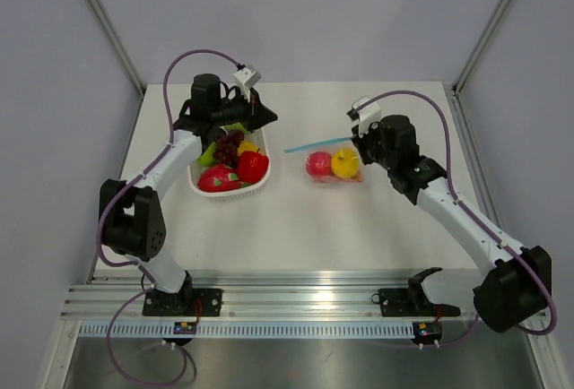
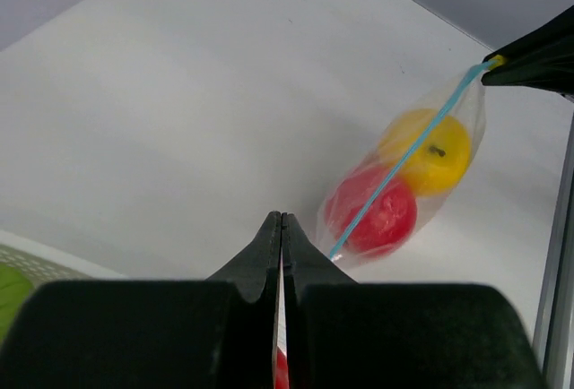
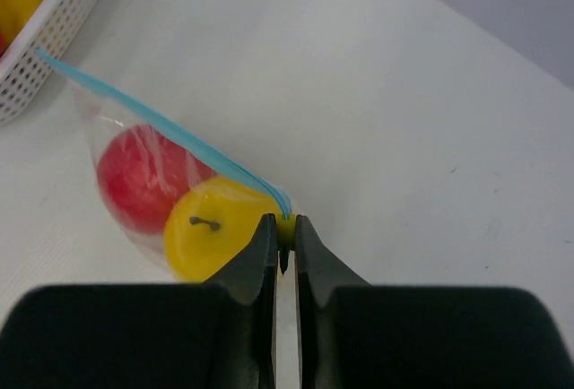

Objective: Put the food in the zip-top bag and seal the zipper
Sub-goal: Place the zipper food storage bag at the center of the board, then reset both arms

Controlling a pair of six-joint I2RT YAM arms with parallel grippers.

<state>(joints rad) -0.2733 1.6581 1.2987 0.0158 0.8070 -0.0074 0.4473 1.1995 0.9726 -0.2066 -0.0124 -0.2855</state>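
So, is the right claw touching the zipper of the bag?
Touching. In the right wrist view, the right claw is shut on the end of the zipper, with no gap visible.

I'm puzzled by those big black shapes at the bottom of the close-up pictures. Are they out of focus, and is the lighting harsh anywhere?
Top external: even, soft light, only faint shadows by the basket. Left wrist: the left gripper, close to the lens, is a dark soft blur, the zip-top bag sharp. Right wrist: likewise for the right gripper; mild sheen on the bag's plastic.
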